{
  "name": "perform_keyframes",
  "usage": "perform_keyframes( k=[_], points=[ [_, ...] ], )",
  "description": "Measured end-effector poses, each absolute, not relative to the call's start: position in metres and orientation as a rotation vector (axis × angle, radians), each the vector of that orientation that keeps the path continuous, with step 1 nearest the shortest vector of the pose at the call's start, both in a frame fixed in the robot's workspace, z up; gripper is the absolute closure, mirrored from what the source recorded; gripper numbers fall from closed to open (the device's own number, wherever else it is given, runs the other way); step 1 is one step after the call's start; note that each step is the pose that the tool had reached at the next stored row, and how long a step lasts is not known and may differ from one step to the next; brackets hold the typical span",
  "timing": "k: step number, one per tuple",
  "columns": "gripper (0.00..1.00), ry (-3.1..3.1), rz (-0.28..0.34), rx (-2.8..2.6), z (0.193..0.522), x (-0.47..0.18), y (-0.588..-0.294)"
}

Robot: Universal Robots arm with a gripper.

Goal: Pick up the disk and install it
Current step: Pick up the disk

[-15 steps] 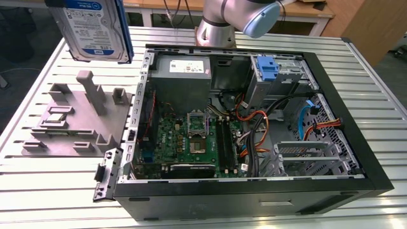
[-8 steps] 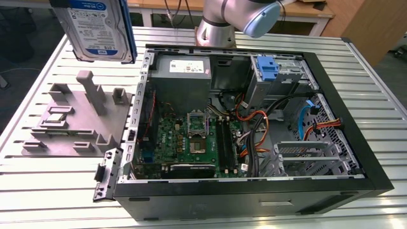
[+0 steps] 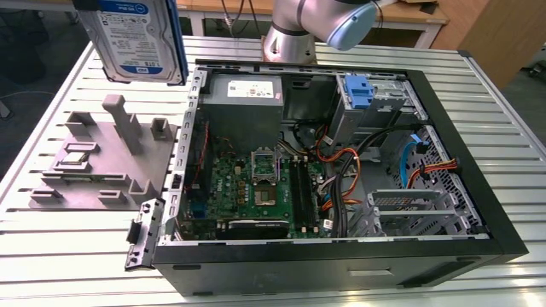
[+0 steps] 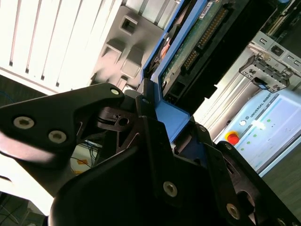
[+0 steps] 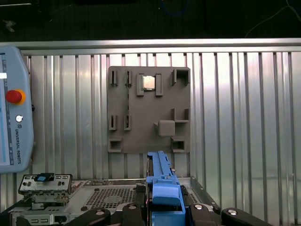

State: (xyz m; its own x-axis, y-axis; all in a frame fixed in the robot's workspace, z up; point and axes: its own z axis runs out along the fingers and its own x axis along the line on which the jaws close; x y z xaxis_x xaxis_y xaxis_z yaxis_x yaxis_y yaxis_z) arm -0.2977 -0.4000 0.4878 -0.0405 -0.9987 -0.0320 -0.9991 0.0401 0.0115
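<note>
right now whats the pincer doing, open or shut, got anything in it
Pincer: shut on the disk, holding it up in the air, outside the open computer case.

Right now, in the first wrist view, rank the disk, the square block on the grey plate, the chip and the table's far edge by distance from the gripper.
From the gripper:
1. disk, clamped in it.
2. square block, on the grey plate's near half.
3. chip, by the plate's far edge.
4. table edge, beyond the plate.
</note>
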Motion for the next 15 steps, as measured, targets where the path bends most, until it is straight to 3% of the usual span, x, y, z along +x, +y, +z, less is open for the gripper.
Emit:
perform_keyframes(
  k=[15],
  points=[
    [0.63,2.255,0.047,-2.166,0.4878,-0.294,-0.4035]
  ],
)
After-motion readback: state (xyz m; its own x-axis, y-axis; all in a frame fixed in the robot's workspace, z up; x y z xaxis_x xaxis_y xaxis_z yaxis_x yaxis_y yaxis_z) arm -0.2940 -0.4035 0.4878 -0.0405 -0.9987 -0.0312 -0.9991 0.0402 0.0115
